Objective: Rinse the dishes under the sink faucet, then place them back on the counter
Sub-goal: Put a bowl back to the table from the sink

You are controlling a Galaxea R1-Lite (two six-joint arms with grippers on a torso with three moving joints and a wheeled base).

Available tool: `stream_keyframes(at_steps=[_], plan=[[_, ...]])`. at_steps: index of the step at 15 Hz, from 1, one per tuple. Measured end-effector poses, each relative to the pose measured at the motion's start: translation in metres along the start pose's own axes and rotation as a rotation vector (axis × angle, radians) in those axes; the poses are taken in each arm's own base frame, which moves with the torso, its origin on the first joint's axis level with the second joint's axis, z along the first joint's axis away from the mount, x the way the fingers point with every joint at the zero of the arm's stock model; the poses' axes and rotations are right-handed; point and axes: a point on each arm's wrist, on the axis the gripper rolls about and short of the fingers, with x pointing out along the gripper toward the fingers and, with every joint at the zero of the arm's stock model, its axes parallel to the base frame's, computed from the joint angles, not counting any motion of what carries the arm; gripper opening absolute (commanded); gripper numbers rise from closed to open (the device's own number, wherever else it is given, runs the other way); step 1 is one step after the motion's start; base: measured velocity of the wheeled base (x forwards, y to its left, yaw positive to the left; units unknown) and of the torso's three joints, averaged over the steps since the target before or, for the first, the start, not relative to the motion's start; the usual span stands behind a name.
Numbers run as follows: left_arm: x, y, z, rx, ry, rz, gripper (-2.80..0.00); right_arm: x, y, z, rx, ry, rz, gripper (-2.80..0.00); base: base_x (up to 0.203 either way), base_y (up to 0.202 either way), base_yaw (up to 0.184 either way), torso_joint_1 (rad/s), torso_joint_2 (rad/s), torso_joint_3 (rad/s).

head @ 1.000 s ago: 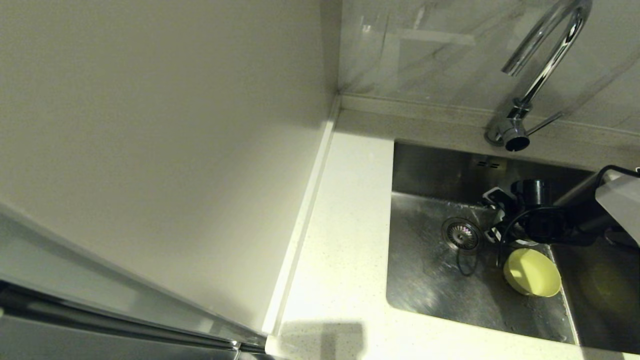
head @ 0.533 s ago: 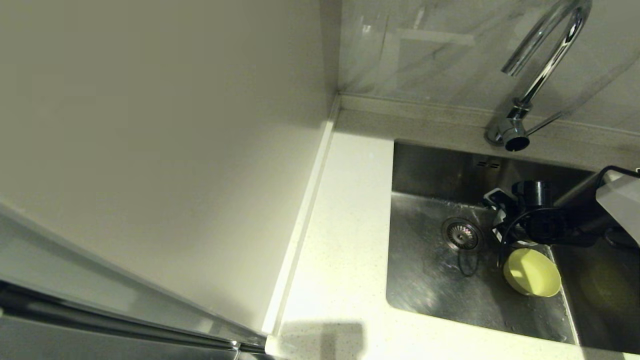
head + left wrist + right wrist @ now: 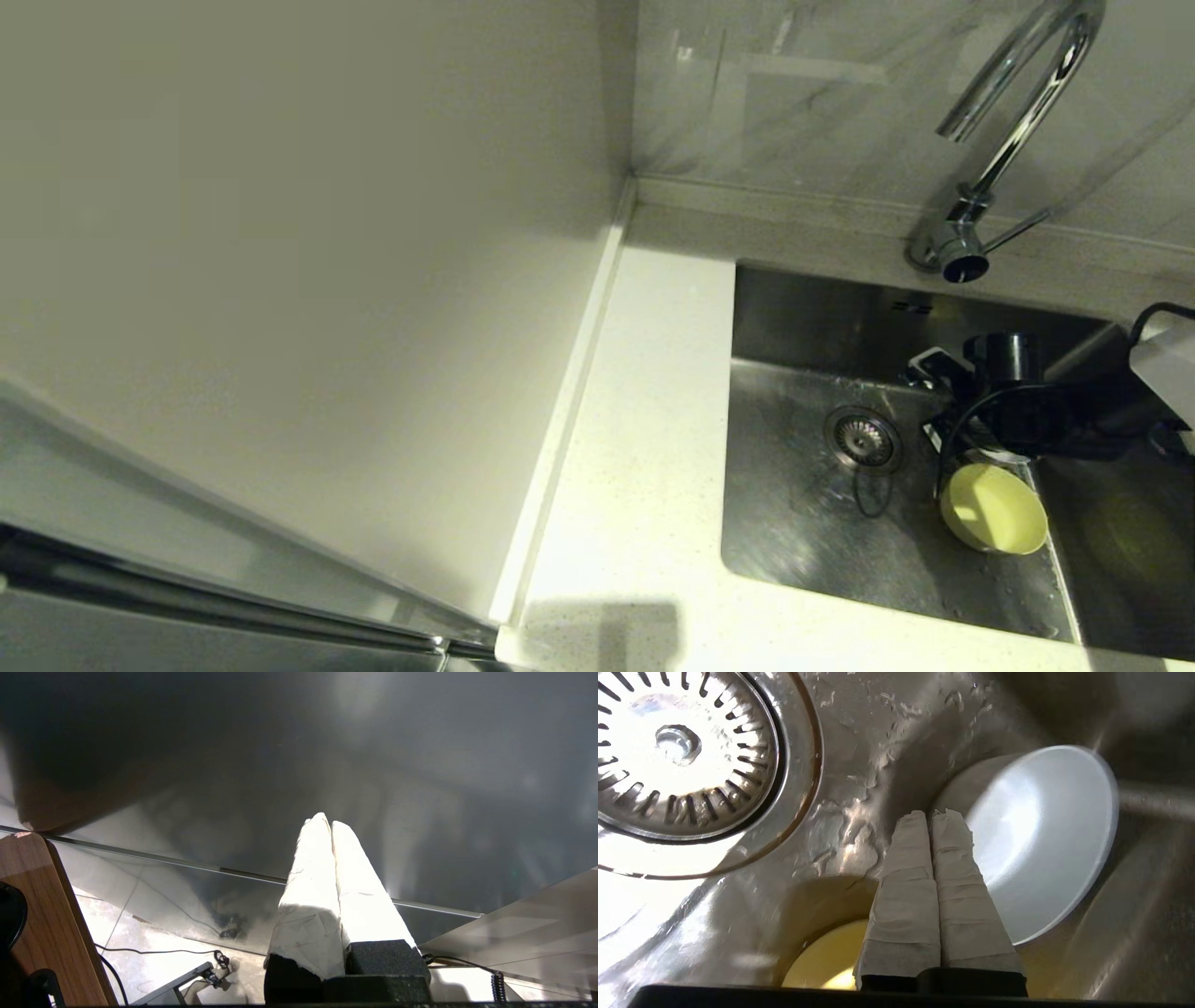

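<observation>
The right arm (image 3: pixel 1102 401) is seen at the right edge of the head view, just below mid-height, reaching leftward from a white link at the frame's border. Its black wrist, looped by a dark cable, is angled down and left. The right gripper (image 3: pixel 930 816) is shown at the centre of the right wrist view; its two tape-wrapped fingers (image 3: pixel 901 896) are pressed together with no gap between them, and nothing is held. The left arm is not seen in the head view. The left gripper (image 3: pixel 326 821) is found at the lower centre of the left wrist view, its white-wrapped fingers (image 3: pixel 364 891) likewise closed against each other and empty.
</observation>
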Motion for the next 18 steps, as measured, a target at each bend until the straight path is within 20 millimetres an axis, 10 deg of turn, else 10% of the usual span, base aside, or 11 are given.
stream_keyframes(at_steps=[8,10,18], plan=[[0.000,0.000,0.000,0.000,0.000,0.000,-2.80,-0.014,-0.007,0.004,0.010,-0.015,-0.019,-2.80,0.000,0.000,0.000,0.000,0.00,0.000],[0.000,0.000,0.000,0.000,0.000,0.000,-2.80,-0.013,-0.007,0.004,0.012,-0.013,-0.026,0.00,0.000,0.000,0.000,0.000,0.00,0.000],[0.000,0.000,0.000,0.000,0.000,0.000,-2.80,0.001,-0.011,0.006,0.043,0.003,-0.079,0.00,0.000,0.000,0.000,0.000,0.00,0.000]])
